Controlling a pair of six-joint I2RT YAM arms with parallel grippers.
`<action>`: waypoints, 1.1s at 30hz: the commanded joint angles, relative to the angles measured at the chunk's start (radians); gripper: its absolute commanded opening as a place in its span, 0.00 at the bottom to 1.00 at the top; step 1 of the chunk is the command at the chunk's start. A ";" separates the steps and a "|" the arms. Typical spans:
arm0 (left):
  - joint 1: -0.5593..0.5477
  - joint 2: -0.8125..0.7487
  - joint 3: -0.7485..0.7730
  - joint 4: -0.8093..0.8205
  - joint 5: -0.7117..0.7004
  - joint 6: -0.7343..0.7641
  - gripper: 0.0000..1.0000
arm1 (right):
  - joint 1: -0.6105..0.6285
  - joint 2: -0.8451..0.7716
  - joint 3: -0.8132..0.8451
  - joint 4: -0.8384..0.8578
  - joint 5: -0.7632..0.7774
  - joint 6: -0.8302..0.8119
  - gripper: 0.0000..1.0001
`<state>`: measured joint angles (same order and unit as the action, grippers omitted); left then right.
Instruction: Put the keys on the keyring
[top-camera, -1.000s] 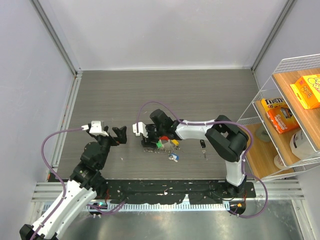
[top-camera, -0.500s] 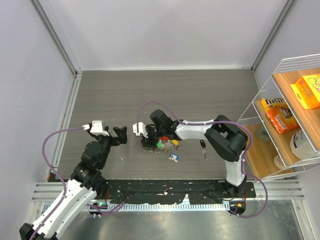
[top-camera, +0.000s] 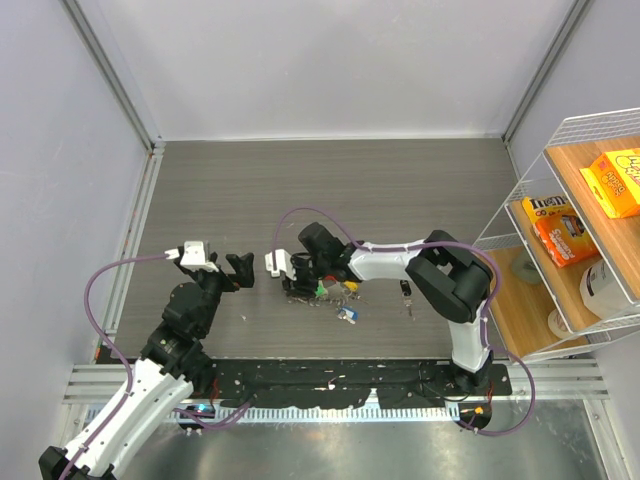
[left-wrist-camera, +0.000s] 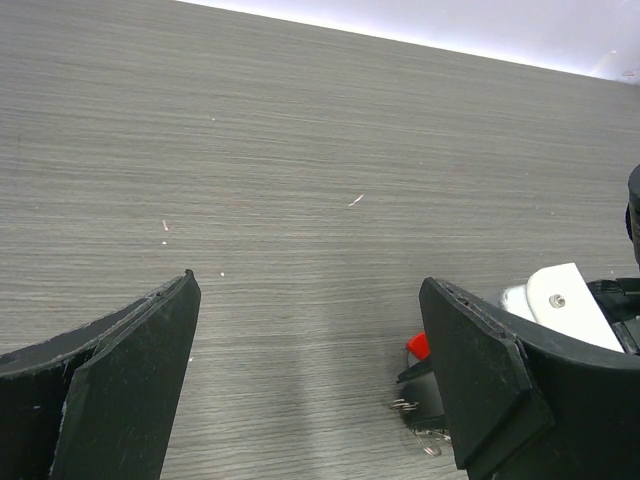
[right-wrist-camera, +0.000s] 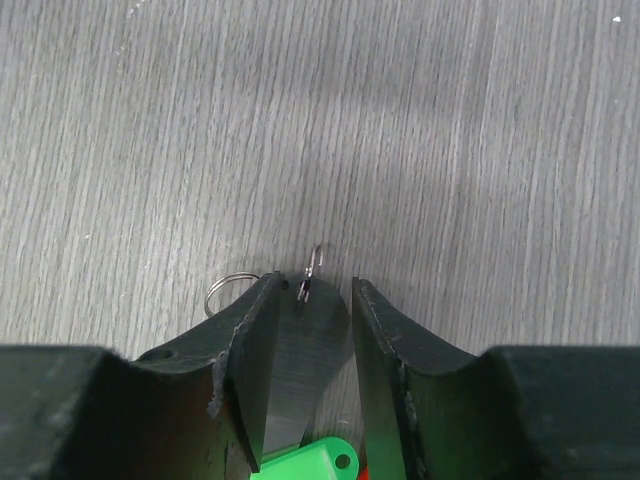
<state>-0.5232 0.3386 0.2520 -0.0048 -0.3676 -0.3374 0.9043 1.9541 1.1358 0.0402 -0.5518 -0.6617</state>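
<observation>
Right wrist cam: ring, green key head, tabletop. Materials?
Ring: thin silvery loop with glints, looks like polished metal. Green key head: flat saturated colour, moulded hole, likely plastic. Table: matte grey wood grain, probably laminate; real wood not excluded.

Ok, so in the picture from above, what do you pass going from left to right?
You'd pass the left gripper → right gripper → green key → blue key → small black thing → wire shelf.
</observation>
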 joint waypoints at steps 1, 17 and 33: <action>0.000 -0.003 0.013 0.040 -0.024 -0.002 0.99 | 0.013 0.012 0.021 -0.011 -0.004 -0.024 0.40; 0.002 0.000 0.015 0.040 -0.022 -0.002 0.99 | 0.022 -0.009 0.010 0.029 0.009 -0.006 0.06; 0.002 0.016 0.009 0.065 0.033 -0.008 0.99 | 0.145 -0.559 -0.251 0.057 0.188 0.094 0.06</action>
<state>-0.5232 0.3527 0.2520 -0.0032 -0.3622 -0.3378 1.0245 1.5330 0.9287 0.0605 -0.4103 -0.6048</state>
